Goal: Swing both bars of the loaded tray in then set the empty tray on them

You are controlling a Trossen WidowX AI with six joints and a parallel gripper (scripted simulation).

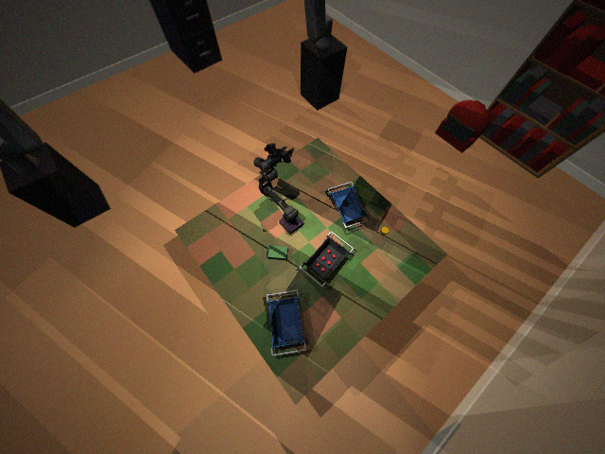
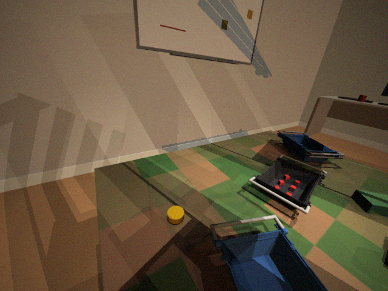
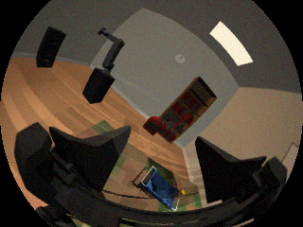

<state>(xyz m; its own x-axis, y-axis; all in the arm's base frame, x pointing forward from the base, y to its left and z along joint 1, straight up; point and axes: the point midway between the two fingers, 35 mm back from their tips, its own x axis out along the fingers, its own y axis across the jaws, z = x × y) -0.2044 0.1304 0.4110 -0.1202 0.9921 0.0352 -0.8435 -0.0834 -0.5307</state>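
Note:
The loaded tray [image 1: 337, 262] [image 2: 290, 167] is black and holds several small red blocks. One white wire bar [image 1: 341, 241] [image 2: 278, 196] stands out beyond one end, the other bar [image 1: 311, 276] beyond the opposite end. Two blue trays look empty and upright, with bars out at their ends: one blue tray [image 1: 348, 205] [image 2: 260, 269] [image 3: 161, 189] is on the arm's side of the black tray, the other blue tray [image 1: 286, 324] [image 2: 297, 143] is farther from the arm. My gripper [image 1: 291, 153] [image 3: 165, 135] is open and empty, raised well away from all trays.
A green block [image 1: 277, 253] [image 2: 374, 200] lies between the arm's base [image 1: 291, 224] and the far blue tray. A yellow disc [image 1: 385, 230] [image 2: 175, 214] [image 3: 183, 192] lies just beyond the nearer blue tray. Dark shadows cross the patchwork surface.

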